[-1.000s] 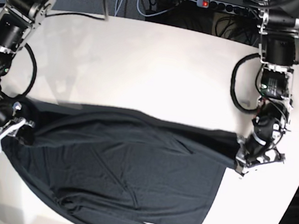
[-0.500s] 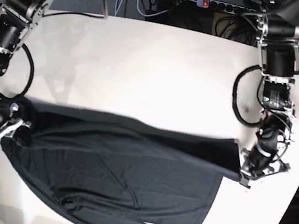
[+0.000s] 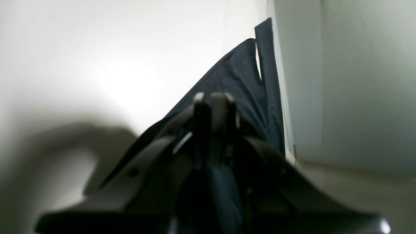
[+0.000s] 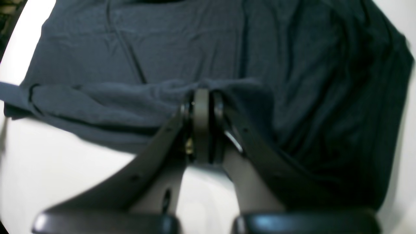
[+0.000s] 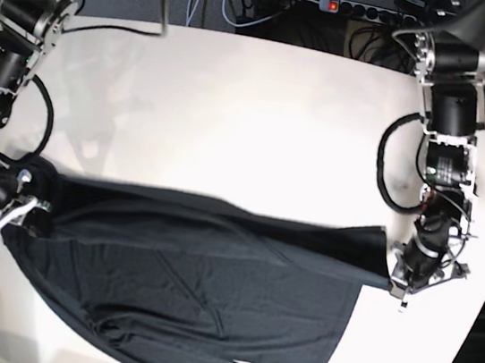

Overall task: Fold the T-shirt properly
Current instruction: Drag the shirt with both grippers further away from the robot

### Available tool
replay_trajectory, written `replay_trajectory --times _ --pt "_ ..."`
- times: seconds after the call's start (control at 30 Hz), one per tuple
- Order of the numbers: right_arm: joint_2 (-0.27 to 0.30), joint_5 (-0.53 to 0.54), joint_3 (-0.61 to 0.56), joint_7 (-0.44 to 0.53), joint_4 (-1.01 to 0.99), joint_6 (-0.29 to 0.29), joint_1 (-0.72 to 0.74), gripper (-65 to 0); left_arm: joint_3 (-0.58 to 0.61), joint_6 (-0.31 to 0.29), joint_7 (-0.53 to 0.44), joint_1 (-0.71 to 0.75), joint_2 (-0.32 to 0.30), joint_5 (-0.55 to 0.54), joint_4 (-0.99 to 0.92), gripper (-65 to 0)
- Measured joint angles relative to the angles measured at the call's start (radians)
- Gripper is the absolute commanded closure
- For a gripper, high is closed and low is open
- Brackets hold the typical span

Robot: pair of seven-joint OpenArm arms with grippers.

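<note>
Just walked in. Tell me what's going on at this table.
A two-armed robot is folding a black long-sleeved T-shirt that lies spread on a white table. Each hand is shut on the shirt's far edge: the left hand pinches the corner on the right of the base view, the right hand the opposite end on its left. The cloth between them is drawn into a fairly straight line, while the rest lies flat toward the near edge, with the far side being folded over it.

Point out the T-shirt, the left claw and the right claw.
T-shirt (image 5: 193, 274): base view, middle of the spread fabric.
Left claw (image 5: 401, 278): base view, its shut tips.
Right claw (image 5: 23, 209): base view, its shut tips.
</note>
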Motion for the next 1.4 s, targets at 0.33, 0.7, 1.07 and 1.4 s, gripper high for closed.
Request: replay_trajectory --times 0.33,0.7,1.07,1.4 --pt "-0.002 -0.002 -0.013 0.011 -0.004 0.000 0.022 -0.1 0.003 -0.006 -0.004 -0.048 0.000 0.006 -0.018 -2.6" --pt "0.015 -0.026 -0.045 0.017 -0.004 0.000 0.066 -0.1 0.004 -0.007 -0.003 -0.093 0.003 0.007 -0.085 -2.5" --pt "-0.023 -0.154 -0.044 0.019 -0.004 0.000 0.065 -0.3 0.044 -0.007 -0.008 -0.111 0.001 0.005 -0.087 -2.6" --pt "-0.001 -0.156 -0.042 0.024 -0.003 0.000 0.049 -33.2 0.043 -0.071 -0.003 -0.111 -0.010 0.008 -0.152 -30.4"
